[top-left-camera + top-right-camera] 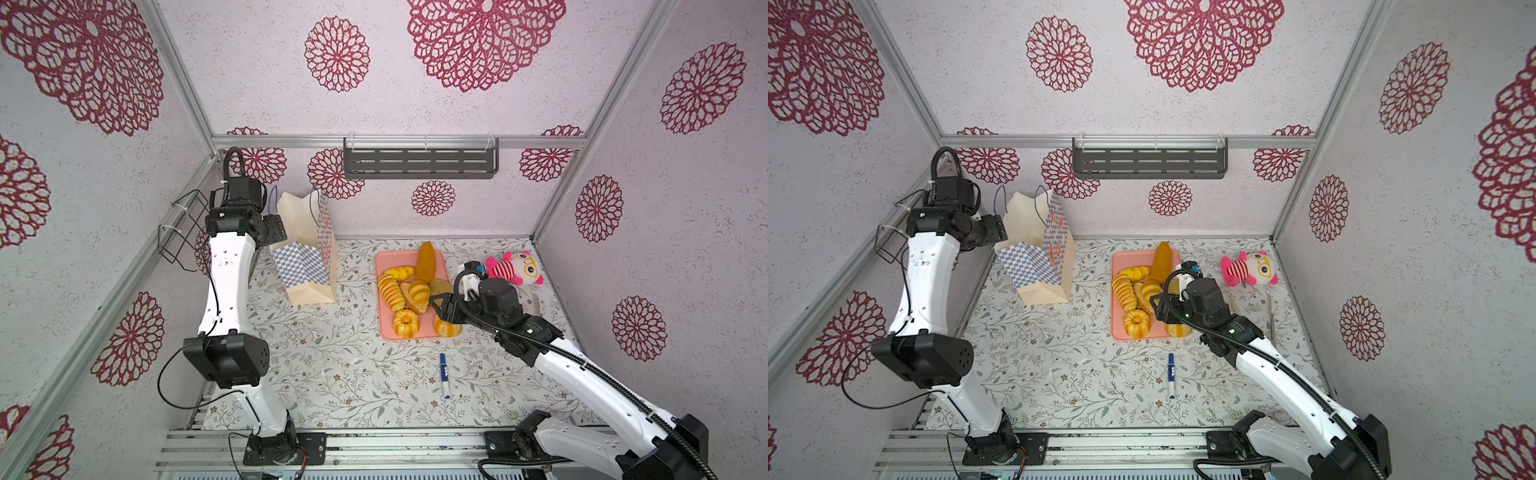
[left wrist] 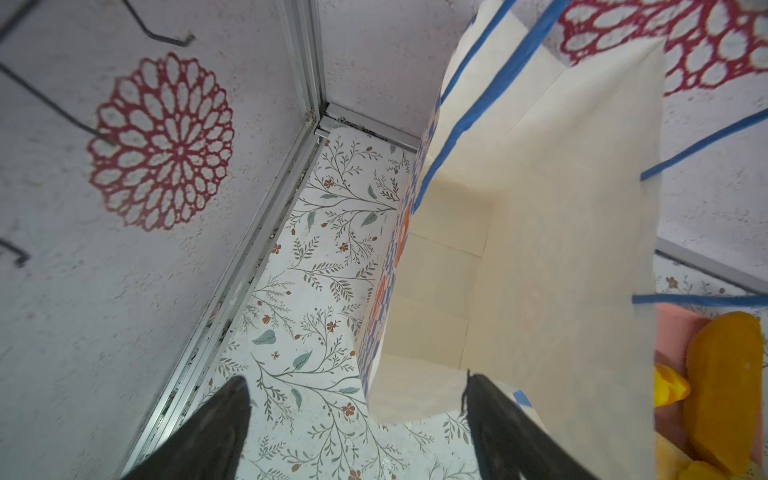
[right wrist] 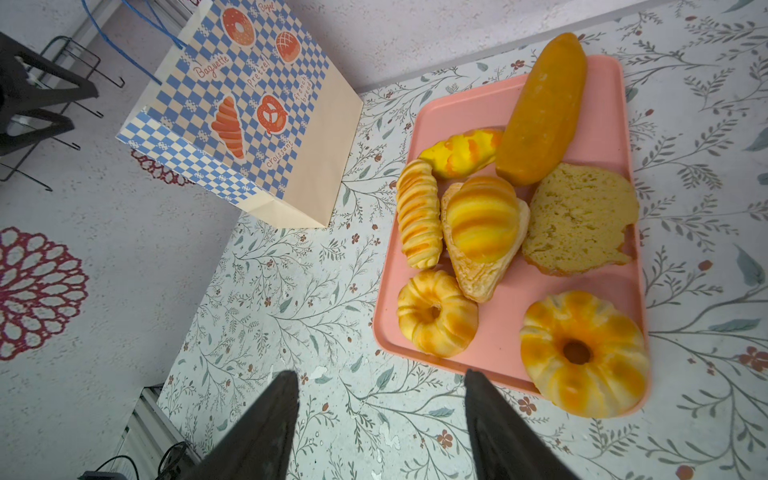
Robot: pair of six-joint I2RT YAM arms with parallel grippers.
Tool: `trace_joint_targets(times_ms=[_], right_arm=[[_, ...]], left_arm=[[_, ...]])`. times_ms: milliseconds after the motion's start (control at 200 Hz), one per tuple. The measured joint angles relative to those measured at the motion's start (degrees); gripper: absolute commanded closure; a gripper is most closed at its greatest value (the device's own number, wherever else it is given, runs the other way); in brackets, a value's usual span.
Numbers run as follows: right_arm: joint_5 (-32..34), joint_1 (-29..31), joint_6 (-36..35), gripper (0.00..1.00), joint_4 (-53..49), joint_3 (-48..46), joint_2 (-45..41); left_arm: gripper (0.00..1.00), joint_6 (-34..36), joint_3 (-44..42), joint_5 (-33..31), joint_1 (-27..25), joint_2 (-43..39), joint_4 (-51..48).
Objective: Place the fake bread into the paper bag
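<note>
bag (image 1: pixel 305 266) upright at back left of table (image 1: pixel 353 374), mouth open upward. left gripper (image 2: pixel 355 395) at the mouth, jaws spread wide across a corner of the rim, not pinching it. bread (image 3: pixel 482 224) all lies on pink tray (image 3: pixel 457 108), right of bag and apart from it. right gripper (image 3: pixel 380 386) released, above the tray's edge, beside the ring cakes.

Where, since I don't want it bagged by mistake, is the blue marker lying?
In both top views the blue marker lies on the floral table, right of centre, just in front of the pink tray's near edge and apart from it.
</note>
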Motion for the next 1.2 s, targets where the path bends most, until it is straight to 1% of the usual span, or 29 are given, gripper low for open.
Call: trace_joint_targets(times_ms=[105,255,390,485,555,685,760,871,961,1081,1201], right_arm=[[0.5,1.1,0.0,0.34,0.4,0.5,0.9],[0.7,2.3,0.5,0.36,0.5,0.6,2.0],[1.0,2.9,1.3,0.36,0.5,0.6,2.4],[1.8,3.3,1.6,0.36,0.5,0.6,2.4],[2.2,3.4,1.7,0.37,0.4,0.6,2.4],[3.3,3.4,1.9,0.37,0.3,0.6,2.4],[4.3,3.4,1.9,0.37,0.0,0.6,2.4],[6.6,3.4,1.4,0.37,-1.8,1.4,2.4],[8.9,3.4,0.8,0.36,-3.8,3.2,2.4],[11.4,2.8,-0.6,0.35,-5.4,5.7,2.3],[12.8,1.8,-1.7,0.34,-6.8,7.3,2.0]], left_arm=[[0.19,0.5,2.9,0.9,0.1,4.7,-0.5],[0.24,1.2,9.9,2.2,1.2,12.4,-1.3],[0.34,1.4,15.7,3.5,2.6,18.4,-2.5],[0.41,1.3,17.9,5.0,3.4,20.7,-2.9],[0.54,1.0,17.9,6.4,3.7,21.0,-3.0],[0.86,1.1,18.1,8.9,4.0,20.9,-2.9],[1.00,0.8,17.3,10.6,3.8,20.7,-2.7],[1.00,0.9,13.6,12.5,3.5,18.7,-1.3],[1.00,0.6,8.5,14.2,3.5,14.8,-0.4],[1.00,0.0,-1.5,16.7,3.4,6.4,0.4],[1.00,-0.9,-11.5,19.5,2.9,-4.3,1.9]])
